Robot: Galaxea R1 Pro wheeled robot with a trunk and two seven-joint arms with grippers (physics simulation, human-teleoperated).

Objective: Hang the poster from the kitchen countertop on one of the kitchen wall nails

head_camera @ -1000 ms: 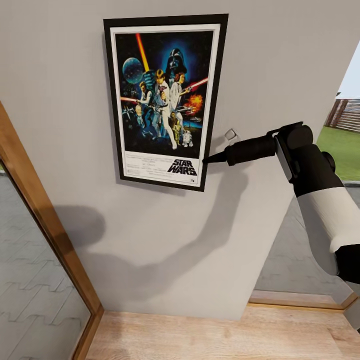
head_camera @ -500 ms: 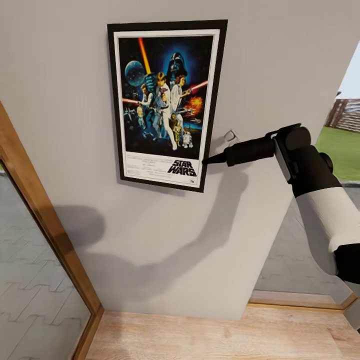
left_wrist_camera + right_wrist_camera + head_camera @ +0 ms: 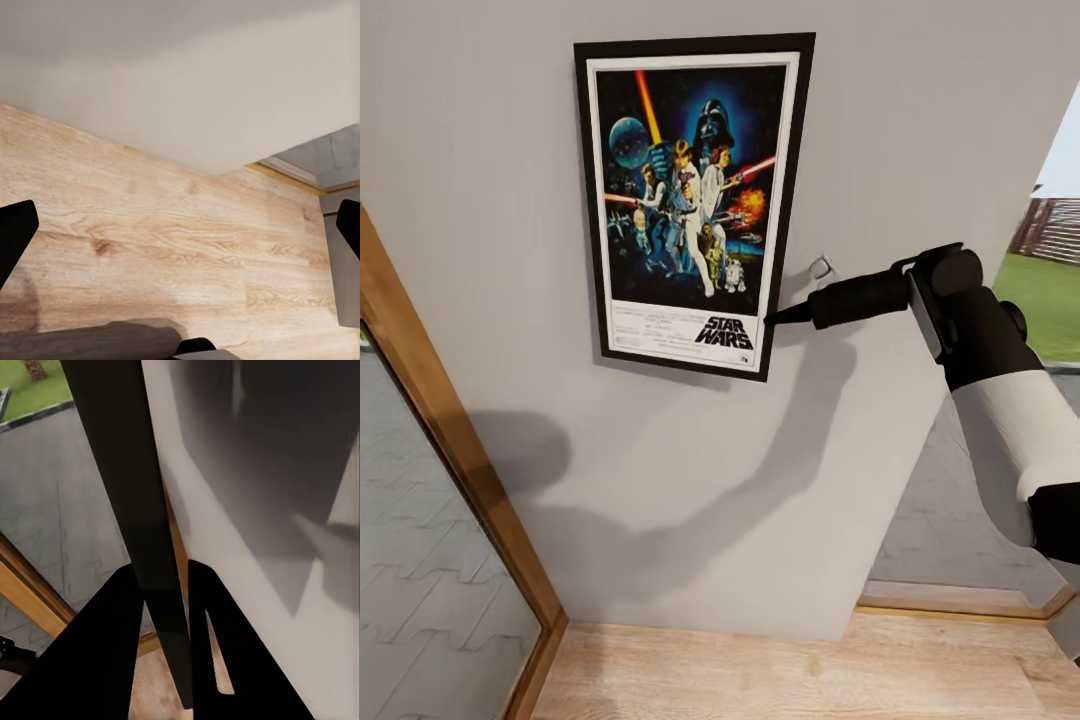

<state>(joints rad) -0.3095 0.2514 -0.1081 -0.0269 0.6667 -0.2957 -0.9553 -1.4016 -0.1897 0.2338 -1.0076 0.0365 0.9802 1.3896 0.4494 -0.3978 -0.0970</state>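
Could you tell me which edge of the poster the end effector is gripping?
The right edge of the poster, low down beside the logo; the right end effector pinches the black frame there.

- right arm [image 3: 1000, 400] — white glossy forearm shell, rounded, going to black at the elbow end
- wrist section black, bulky, with a round joint cap on top and a thin pale seam line along the housing edge
- right tool [image 3: 772, 320] — matte black, slim tapered body narrowing to a pointed tip
- right wrist view: two black fingers [image 3: 217, 660], flat, wedge-shaped; one has a narrow slot cut through it
- left tool: dark finger tips [image 3: 15, 232] at the frame edges, plain black — no markings, cables or screws visible
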